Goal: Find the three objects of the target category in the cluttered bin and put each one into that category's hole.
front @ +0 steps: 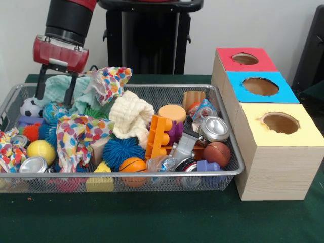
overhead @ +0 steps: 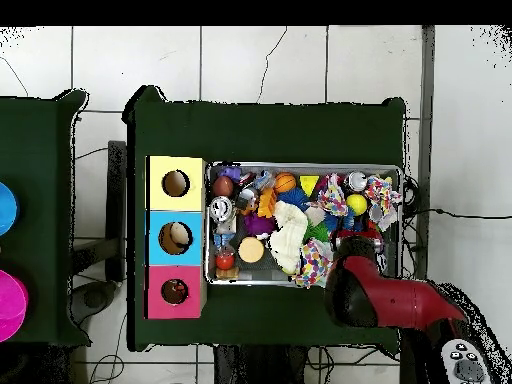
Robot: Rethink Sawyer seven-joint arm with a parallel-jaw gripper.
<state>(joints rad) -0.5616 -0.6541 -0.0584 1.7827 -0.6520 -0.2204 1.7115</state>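
Fingers (front: 42, 81) of the gripper (front: 55, 83) are spread, unclenched and empty, lowered over the mint cloth (front: 63, 87) at the bin's (front: 152, 89) back corner, apparently to dig. Target category cannot be told; three holed boxes (front: 273, 126) are set just beside the bin's opposite end.

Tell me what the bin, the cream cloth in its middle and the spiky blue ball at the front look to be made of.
Bin: looks like silver wire mesh, see-through with a shiny rim.
Cream cloth: soft woven fabric, matte, with a waffle texture and folds.
Spiky blue ball: probably soft rubber, covered in fine floppy strands.
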